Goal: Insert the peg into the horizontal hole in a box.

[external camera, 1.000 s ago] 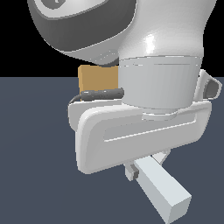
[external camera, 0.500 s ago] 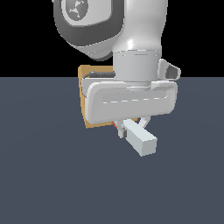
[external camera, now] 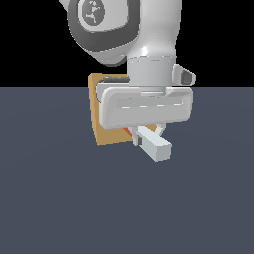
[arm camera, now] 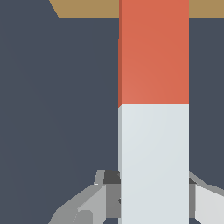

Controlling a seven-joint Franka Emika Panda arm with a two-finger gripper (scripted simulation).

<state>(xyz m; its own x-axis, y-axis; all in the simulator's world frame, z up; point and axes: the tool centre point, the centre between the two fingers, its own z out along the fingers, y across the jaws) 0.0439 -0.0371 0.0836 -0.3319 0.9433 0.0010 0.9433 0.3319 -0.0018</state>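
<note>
One pincer [external camera: 147,135] at centre frame clamps the peg [external camera: 154,144] by its white half, orange end toward the box [external camera: 106,134] behind.

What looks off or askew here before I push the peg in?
Nothing stands out. The gripper holds the peg by its white half, orange end pointing at the box, which stands upright on the floor. The hole is hidden behind the hand, so alignment can't be confirmed.

There is one peg [external camera: 151,142], half orange-red and half white. There is one tan box [external camera: 106,124]. One robot arm [external camera: 144,54] is in view, carrying one gripper [external camera: 145,135].
</note>
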